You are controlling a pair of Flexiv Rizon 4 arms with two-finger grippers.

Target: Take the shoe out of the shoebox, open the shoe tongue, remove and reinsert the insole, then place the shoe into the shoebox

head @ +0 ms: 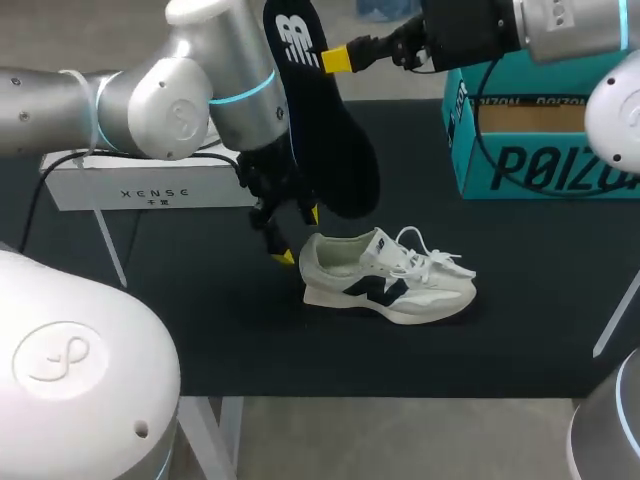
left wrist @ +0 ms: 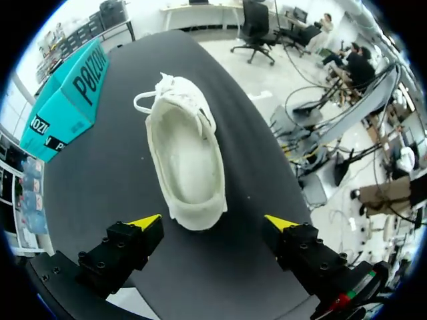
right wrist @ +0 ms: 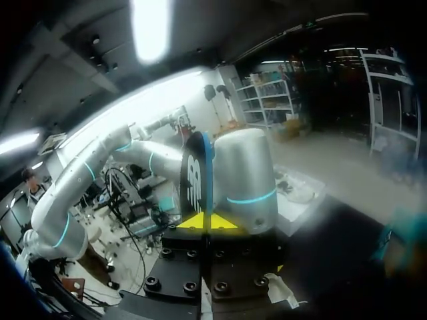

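Black insole, taken out, is pinched in the right gripper above the unboxed shoe, the left gripper spread empty at the shoe's heel; reinsertion and boxing are judged outstanding.

Wide table with matte black top; white leg under its near edge

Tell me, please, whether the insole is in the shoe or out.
Out: the right pincer grips the insole aloft, clear of the shoe.
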